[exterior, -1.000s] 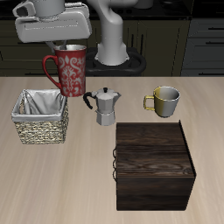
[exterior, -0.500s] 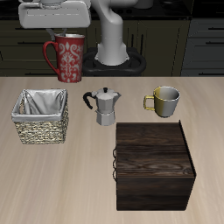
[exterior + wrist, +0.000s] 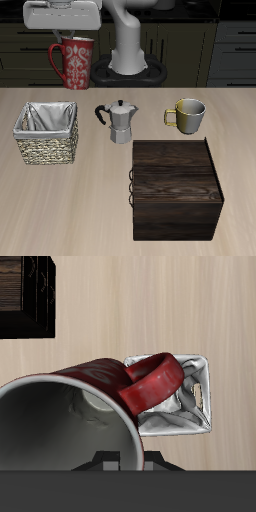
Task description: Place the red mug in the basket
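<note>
**Red mug held high behind the basket**

While the mug hung a little lower and nearer the basket a second ago, the exterior view now shows the red mug lifted well above the worktop, almost where it was half a second ago. The gripper sits at its rim, jaws clamped on the mug. The mug is dark red with a pale ornamental pattern down its side and a red loop handle; no writing or brand can be read on anything. The basket, woven tan wicker with a pale grey cloth lining, stands on the worktop below and nearer the front edge. A moka pot stands beside it, a yellowish-olive mug farther along, and a dark wooden box nearer the front edge.

In the wrist view, the red mug fills the foreground, its grey-white inside open to the camera, its handle overlapping the basket beneath. The dark wooden box lies apart.
</note>
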Controlling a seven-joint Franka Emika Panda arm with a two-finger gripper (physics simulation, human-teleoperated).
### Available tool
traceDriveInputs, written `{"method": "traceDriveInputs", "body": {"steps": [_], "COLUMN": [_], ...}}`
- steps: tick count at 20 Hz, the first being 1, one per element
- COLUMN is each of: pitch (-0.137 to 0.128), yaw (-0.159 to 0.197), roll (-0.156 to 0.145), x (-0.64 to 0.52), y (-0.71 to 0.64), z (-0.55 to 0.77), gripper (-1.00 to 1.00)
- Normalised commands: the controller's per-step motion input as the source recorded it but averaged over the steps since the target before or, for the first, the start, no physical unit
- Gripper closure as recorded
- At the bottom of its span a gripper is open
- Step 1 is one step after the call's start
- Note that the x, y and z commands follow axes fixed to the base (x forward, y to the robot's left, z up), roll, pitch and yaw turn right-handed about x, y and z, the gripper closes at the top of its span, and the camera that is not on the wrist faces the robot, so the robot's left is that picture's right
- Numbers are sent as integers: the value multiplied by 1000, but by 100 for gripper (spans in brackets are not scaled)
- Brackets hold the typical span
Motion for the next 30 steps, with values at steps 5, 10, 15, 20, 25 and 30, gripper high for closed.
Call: {"method": "traceDriveInputs", "body": {"steps": [5,10,15,20,25,30], "pitch": [0,-19,-27,16,-7,9], "yaw": [-25,-14,-21,-17,-22,-40], "roll": [3,-10,-47,-49,-21,-45], "x": [-372,-326,-175,19,-3,10], "y": [-136,-121,-198,-233,-92,-180], "z": [-126,-81,8,-64,-4,-55], "gripper": [100,100,100,100,100,100]}}
